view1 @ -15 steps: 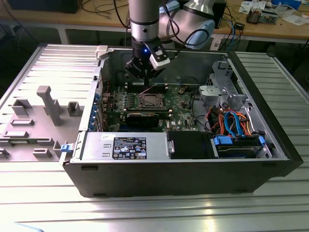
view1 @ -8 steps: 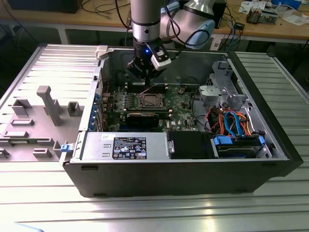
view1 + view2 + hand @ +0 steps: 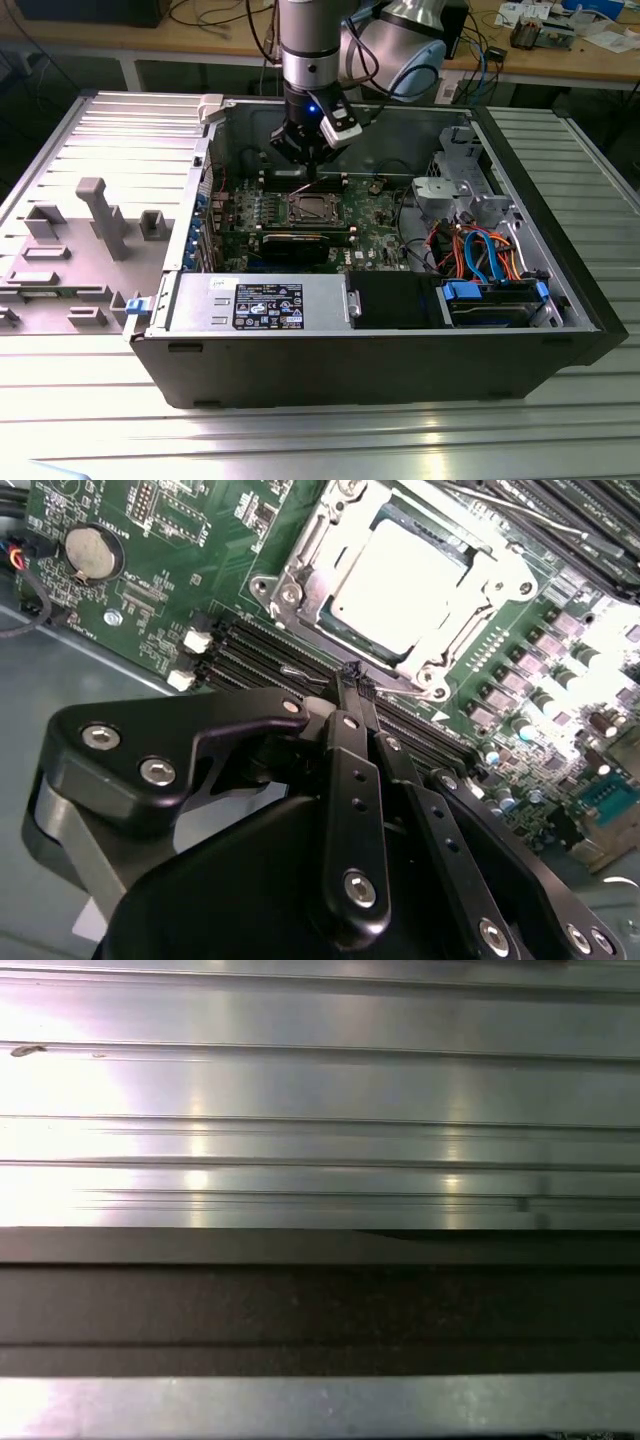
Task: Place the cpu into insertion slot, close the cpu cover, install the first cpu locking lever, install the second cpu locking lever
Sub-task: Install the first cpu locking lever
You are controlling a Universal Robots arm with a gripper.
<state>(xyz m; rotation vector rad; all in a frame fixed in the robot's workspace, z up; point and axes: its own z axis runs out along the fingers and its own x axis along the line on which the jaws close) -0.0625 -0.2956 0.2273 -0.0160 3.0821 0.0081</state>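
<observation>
While the ribbed metal table (image 3: 300,440) carries everything, the largest thing on it is an open black computer case (image 3: 400,370), lying on its side with its insides facing up. To the exterior view's left of the case lies a grey side panel (image 3: 90,230) with raised plastic fittings. Inside the case a green motherboard (image 3: 385,215) covers the floor, with a power supply (image 3: 260,305) at the near wall and a drive bay with blue and orange cables (image 3: 480,250) on the exterior view's right. From above, the robot arm (image 3: 308,50) reaches into the far part of the case. Its hand (image 3: 352,675) hangs just beyond the insertion slot (image 3: 312,208), fingers (image 3: 350,780) pressed together on nothing. In the second wrist view, the cpu (image 3: 400,585) sits in the slot and the cpu cover (image 3: 300,565) lies closed around it, the fingertips just beside the frame's edge.
</observation>
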